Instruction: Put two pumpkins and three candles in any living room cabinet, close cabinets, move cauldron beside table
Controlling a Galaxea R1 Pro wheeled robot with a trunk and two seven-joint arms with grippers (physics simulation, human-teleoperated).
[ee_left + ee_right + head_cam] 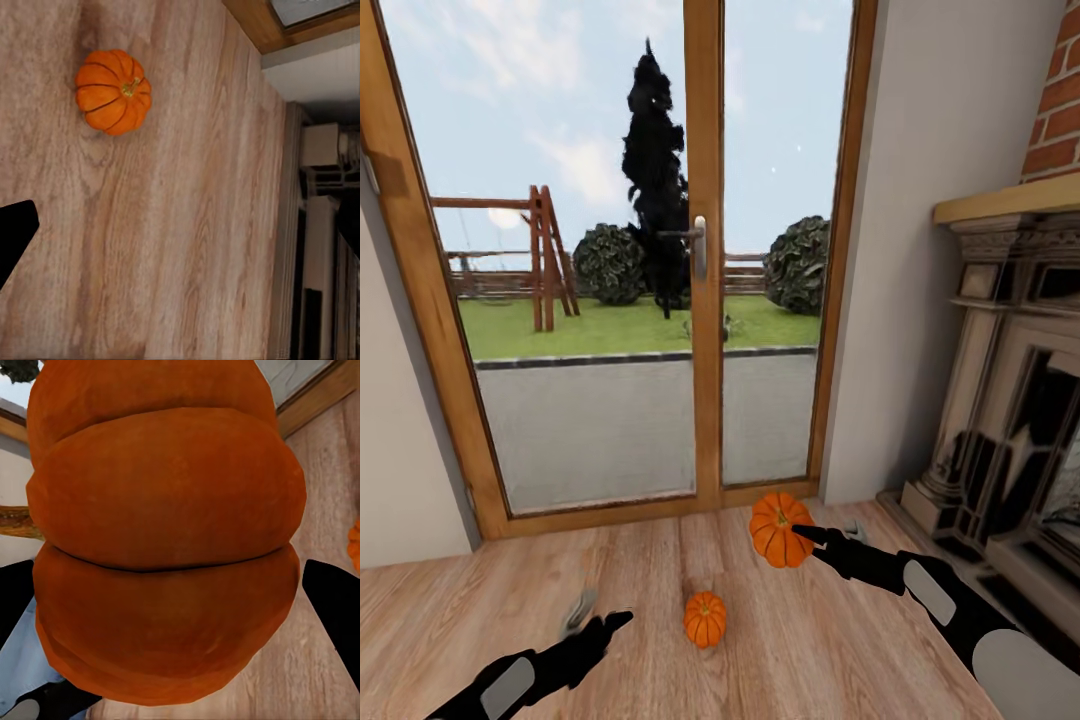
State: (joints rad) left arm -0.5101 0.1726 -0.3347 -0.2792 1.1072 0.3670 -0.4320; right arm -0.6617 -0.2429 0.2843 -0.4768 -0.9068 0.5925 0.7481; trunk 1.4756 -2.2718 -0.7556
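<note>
Your right tool (807,537) grips one pumpkin (776,530); lift steadily. Left tool (603,624), spread unclear, nears floor pumpkin (705,618).

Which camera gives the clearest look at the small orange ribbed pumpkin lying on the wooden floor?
The left wrist view: the small orange ribbed pumpkin appears whole, stem and ribs clear. The head view shows it smaller; the right wrist view catches an orange sliver at its edge.

arms: matte black, pale grey panels | left gripper (598,622): black fingers | right gripper (810,536): black fingers
</note>
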